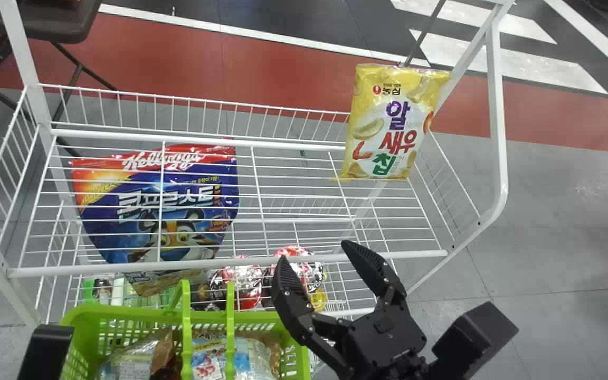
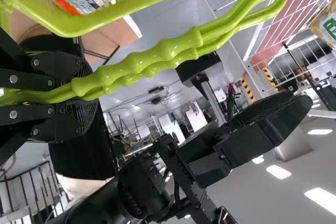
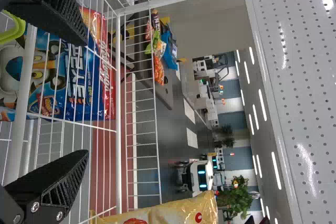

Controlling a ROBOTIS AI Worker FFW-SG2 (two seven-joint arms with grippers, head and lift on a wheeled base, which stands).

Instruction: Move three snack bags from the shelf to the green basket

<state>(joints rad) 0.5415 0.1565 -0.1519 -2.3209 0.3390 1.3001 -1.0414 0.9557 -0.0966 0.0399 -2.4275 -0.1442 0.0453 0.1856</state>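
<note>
Clearly, 1 puffy yellow-and-white snack bag [image 1: 383, 132] sits upper right on the wire shelf [image 1: 124, 267]; 1 broad blue-and-red bag [image 1: 193, 184] lies left of centre. The right gripper [image 1: 317, 254] has its fingers wide apart; the left gripper's [image 2: 86, 95] clamp the handles [image 2: 139, 62] of the green basket [image 1: 135, 312], lower left, holding at least 2 bags [image 1: 256, 359].

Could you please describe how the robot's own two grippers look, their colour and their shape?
Both are black. The right gripper has two tapering fingers with ribbed inner faces, and a plain black box-shaped part sits beside it. The left gripper has ridged finger pads too. Round silver-coloured screws dot the finger links of both.
</note>
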